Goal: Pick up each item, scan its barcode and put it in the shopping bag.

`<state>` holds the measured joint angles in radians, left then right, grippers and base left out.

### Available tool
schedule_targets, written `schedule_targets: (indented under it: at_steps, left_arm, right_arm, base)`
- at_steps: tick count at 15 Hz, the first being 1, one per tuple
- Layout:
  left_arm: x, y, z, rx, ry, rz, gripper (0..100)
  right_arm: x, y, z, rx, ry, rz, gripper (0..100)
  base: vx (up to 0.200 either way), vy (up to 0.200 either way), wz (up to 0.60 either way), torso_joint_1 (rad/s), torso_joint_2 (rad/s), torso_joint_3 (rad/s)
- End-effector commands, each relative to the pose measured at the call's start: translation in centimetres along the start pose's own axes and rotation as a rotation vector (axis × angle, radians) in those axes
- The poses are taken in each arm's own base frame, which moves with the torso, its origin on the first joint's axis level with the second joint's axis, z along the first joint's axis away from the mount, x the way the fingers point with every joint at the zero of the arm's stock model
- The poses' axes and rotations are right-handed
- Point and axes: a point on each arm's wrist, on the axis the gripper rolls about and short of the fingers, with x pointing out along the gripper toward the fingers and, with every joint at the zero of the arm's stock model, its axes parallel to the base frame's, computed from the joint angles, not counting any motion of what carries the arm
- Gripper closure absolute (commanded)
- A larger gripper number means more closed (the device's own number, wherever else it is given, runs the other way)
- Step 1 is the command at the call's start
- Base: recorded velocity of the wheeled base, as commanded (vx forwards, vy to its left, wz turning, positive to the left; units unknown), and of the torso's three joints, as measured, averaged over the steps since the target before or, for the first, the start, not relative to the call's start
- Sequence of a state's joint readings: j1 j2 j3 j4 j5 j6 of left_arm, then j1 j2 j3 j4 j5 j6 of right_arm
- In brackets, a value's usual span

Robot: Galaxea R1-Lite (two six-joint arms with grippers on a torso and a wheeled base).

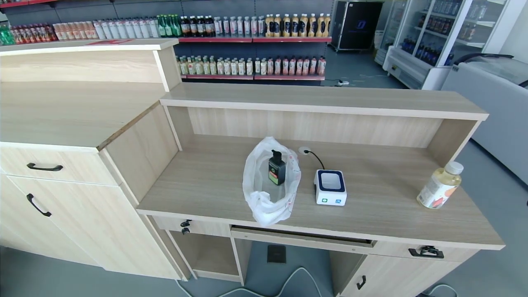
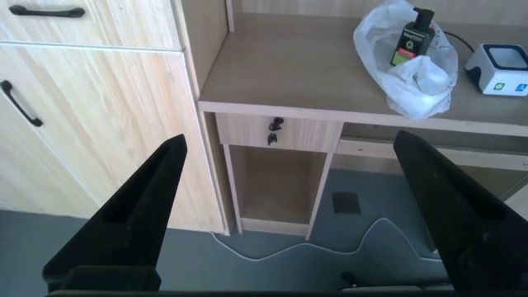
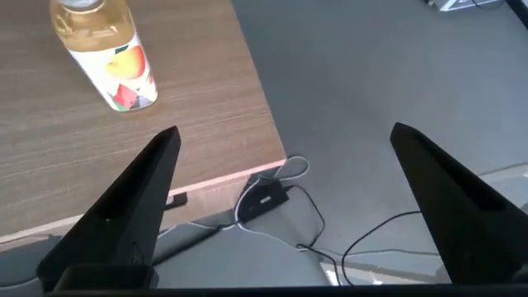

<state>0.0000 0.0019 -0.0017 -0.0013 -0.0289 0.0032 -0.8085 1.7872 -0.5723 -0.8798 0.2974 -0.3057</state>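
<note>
L pincer, R pincer agape — 1 bag, 1 juice btl

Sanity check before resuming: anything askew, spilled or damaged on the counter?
Nothing stands out. The pump bottle stands upright in the open shopping bag, the scanner sits flat beside it, and the capped juice bottle stands near the right end of the counter, no spill. The bag's front fold lies close to the counter's front edge.

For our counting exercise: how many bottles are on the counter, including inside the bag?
2. A dark pump bottle stands in the bag, left of the scanner; a juice bottle stands near the right end of the counter. The bag's folds could hide more.
</note>
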Motion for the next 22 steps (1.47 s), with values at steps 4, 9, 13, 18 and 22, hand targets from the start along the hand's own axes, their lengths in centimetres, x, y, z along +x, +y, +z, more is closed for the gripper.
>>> schedule_targets:
  at_steps: [4,9,13,18,22]
  left_arm:
    - [0.0,0.0,0.0,0.0,0.0,0.0,0]
    - [0.0,0.0,0.0,0.0,0.0,0.0,0]
    - [0.0,0.0,0.0,0.0,0.0,0.0,0]
    - [0.0,0.0,0.0,0.0,0.0,0.0,0]
    - [0.0,0.0,0.0,0.0,0.0,0.0,0]
  right_arm:
    - [6.2,3.3,-3.2,-0.084,-0.027,0.112,0]
    - [8.4,6.2,-3.5,-0.122,-0.085,0.181,0]
    - [10.4,6.1,-3.2,-0.131,-0.116,0.171,0]
    - [11.8,6.5,-3.9,-0.123,-0.101,0.187,0]
    - [13.7,7.5,-4.2,-0.129,-0.118,0.211,0]
  base:
    - [0.0,0.0,0.0,0.0,0.0,0.0]
    - [0.0,0.0,0.0,0.0,0.0,0.0]
    - [0.0,0.0,0.0,0.0,0.0,0.0]
    - [0.0,0.0,0.0,0.0,0.0,0.0]
    - [0.0,0.0,0.0,0.0,0.0,0.0]
